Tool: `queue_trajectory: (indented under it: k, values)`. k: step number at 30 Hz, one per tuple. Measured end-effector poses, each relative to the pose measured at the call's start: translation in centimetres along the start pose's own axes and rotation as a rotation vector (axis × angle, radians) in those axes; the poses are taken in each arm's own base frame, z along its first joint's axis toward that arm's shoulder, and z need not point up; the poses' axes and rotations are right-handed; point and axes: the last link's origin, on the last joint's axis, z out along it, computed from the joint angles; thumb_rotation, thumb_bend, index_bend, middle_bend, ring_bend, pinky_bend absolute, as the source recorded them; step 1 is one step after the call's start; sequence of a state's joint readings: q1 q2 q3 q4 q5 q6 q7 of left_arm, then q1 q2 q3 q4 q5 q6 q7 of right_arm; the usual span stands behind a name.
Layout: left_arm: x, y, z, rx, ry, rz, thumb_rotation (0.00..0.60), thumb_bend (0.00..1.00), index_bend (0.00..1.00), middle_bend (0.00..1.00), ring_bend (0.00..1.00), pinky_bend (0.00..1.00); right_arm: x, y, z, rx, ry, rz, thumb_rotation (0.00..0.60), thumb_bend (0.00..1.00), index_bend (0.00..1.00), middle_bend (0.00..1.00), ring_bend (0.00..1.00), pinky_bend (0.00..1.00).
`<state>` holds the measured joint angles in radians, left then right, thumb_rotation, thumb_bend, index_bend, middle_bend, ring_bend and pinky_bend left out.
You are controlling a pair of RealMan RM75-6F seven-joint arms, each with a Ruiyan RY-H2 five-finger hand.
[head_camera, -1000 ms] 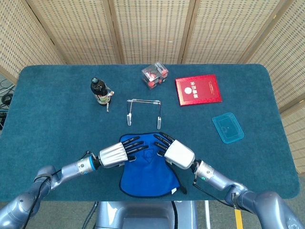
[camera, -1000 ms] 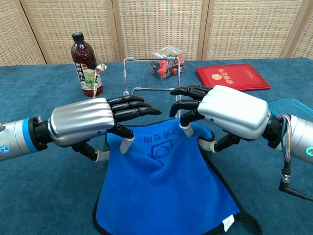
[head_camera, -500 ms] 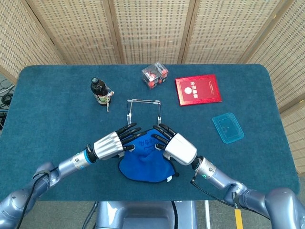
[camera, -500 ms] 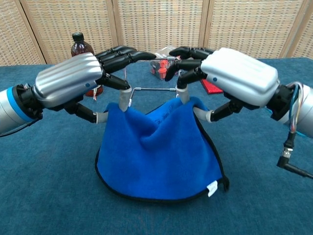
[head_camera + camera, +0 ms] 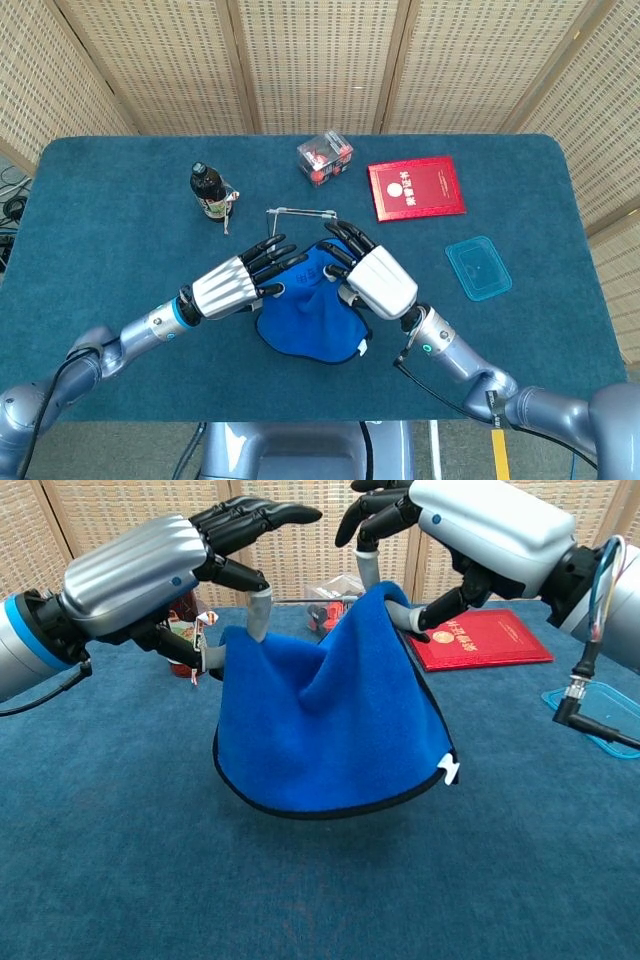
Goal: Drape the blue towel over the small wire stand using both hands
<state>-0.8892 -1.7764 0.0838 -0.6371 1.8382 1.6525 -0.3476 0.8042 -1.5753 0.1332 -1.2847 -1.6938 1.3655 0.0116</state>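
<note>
Since a moment ago both hands have risen and carried the blue fleece towel with dark edging [image 5: 325, 720] clear of the teal felt-covered table [image 5: 100, 200]; its lower hem, which was dragging on the cloth half a second back, now hangs free in the air.

The towel sags between the two hands just on the near side of the small wire stand [image 5: 300, 214], whose far rail shows above the cloth in the head view; the chest view still shows the stand's top rail above the towel. The left hand [image 5: 150, 560] pinches the towel's left top corner between thumb and finger, the other fingers stretched forward. The right hand [image 5: 480, 520] holds the right top corner the same way, slightly higher.

My worry is the light stand: if the hanging hem or a fingertip catches the rail on the way forward, the stand could tip or slide. The pinches look thin too, so one corner may slip out and leave the towel lopsided.

Around the stand: a red booklet [image 5: 416, 187] to its right, a pale blue plastic lid [image 5: 478, 267] farther right and nearer, a clear box of red bits [image 5: 324, 157] just behind it, and a dark drink bottle [image 5: 208, 191] to its left. None sits between the towel and the stand.
</note>
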Motion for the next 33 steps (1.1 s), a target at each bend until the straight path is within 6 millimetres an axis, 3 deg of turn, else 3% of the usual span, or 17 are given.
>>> queue_trajectory:
  k: [18,33]
  values:
    - [1.2,-1.3,1.0,0.084,0.048,0.017,0.600,0.43,0.72,0.00,0.00,0.00,0.2,1.0,1.1,-0.094,-0.017,0.000,0.600,0.47,0.62,0.28,0.08,0.12]
    - [2.0,-2.4,3.5,0.192,0.080,0.002,0.600,0.43,0.72,0.00,0.00,0.00,1.7,2.3,3.5,-0.263,0.012,0.085,0.600,0.47,0.62,0.28,0.08,0.12]
